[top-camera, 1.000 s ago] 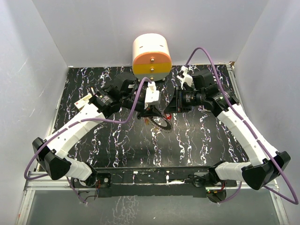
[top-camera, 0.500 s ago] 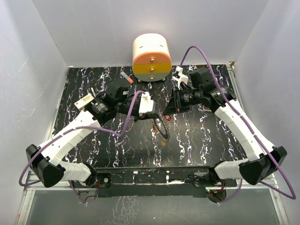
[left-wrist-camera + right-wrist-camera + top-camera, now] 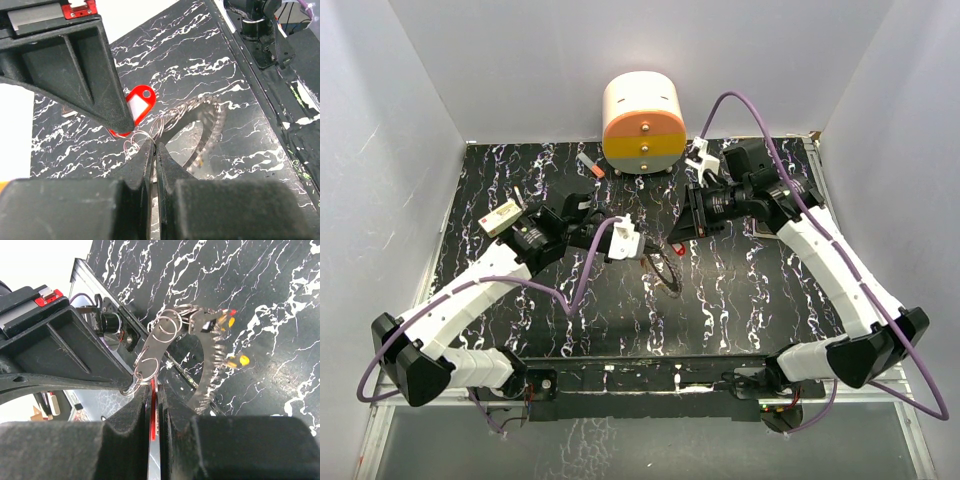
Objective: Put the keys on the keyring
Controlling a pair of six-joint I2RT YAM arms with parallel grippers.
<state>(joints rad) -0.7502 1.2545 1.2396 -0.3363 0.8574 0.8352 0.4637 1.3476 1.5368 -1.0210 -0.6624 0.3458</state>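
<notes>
Between the two wrists, over the middle of the black white-veined table [image 3: 740, 300], hangs the flat silver keyring with a toothed rim [image 3: 207, 132]. It is tilted on edge, and whether its lower rim touches the surface cannot be told.

The left gripper [image 3: 154, 147] is squeezed tight, its fingers pinching the chain of small silver wire loops [image 3: 167, 120]. This chain runs forward from its tips to the ring. Just ahead and to the right of those tips, the right gripper [image 3: 154, 389] is likewise pressed closed. It clamps one end of the red plastic tag with a white label window [image 3: 138, 106], and the tag's eyelet end sticks out free. The two sets of fingertips nearly meet, with only the loops between them.

Tiny yellow and red keys [image 3: 239, 360] show against the toothed rim on the side away from the right gripper. Whether they hang from the rim or lie below it cannot be told.

Beyond both hands, the cream-and-orange round drawer unit [image 3: 643, 125] stands at the table's far edge, close to the right wrist. The grey marker pen with an orange tip [image 3: 590, 163] lies beside the unit, ahead of the left gripper. A small cream block [image 3: 500, 217] sits by the left forearm, near the left edge. A broad stretch of marbled surface runs from under the hands back to the near edge.
</notes>
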